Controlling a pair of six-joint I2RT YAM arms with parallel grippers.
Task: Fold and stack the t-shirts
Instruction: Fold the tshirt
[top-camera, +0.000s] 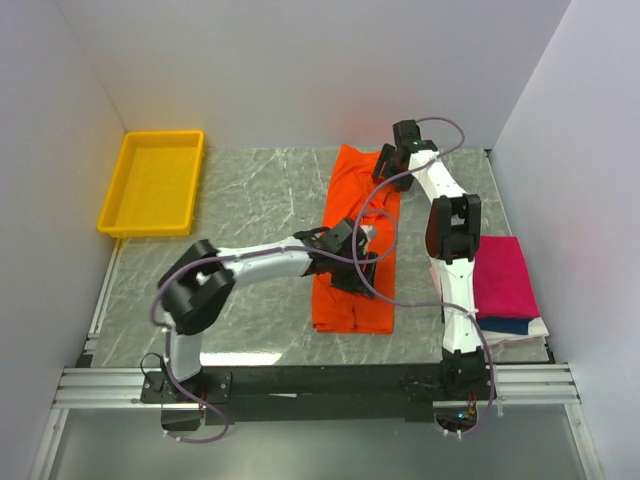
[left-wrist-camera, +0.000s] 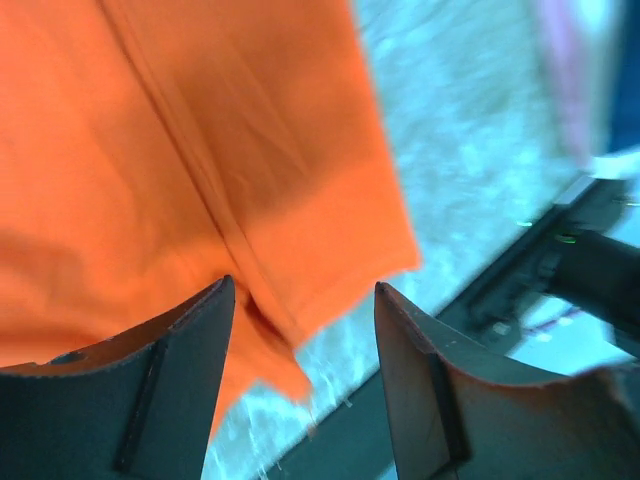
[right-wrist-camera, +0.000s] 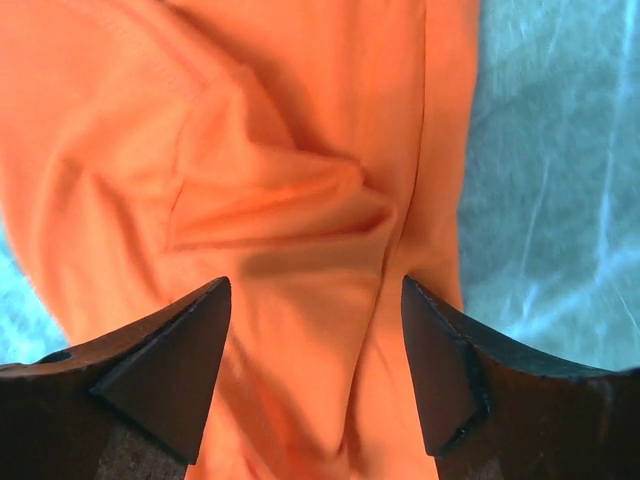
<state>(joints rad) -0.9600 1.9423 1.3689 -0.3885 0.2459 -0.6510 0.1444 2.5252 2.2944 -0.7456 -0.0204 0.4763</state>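
Top external view: a yellow plastic tray (top-camera: 152, 183) sits at the far left corner of the grey marble-patterned table (top-camera: 250, 200), with its whole yellow floor in view. A bright orange t-shirt (top-camera: 350, 300) lies at the table's centre, folded into a long strip that runs from far to near. The left gripper (top-camera: 365, 258) hangs over the strip's middle. The right gripper (top-camera: 385, 168) is over its far end. At the right edge there is a stack with a folded magenta-pink t-shirt (top-camera: 505, 275) on top, a navy blue t-shirt (top-camera: 510, 325) beneath it and a white t-shirt (top-camera: 540, 328) at the bottom. The right arm's lower link crosses in front of the stack's left side.

Left wrist view: the left gripper (left-wrist-camera: 303, 290) has its jaws spread, with nothing pinched between them. The orange t-shirt (left-wrist-camera: 250, 150) lies below with a seam running diagonally, and one corner sits just beyond the finger gap. Bare table (left-wrist-camera: 470, 130) shows to the right. A blurred pink and blue patch at the upper right is probably the stack. A black frame rail (left-wrist-camera: 530, 270) crosses the lower right.

Right wrist view: the right gripper (right-wrist-camera: 315, 285) also has its jaws spread wide and holds no cloth. The orange t-shirt (right-wrist-camera: 300, 150) fills the view beneath, with a creased pucker above the gap. Table (right-wrist-camera: 550, 150) shows along the right.
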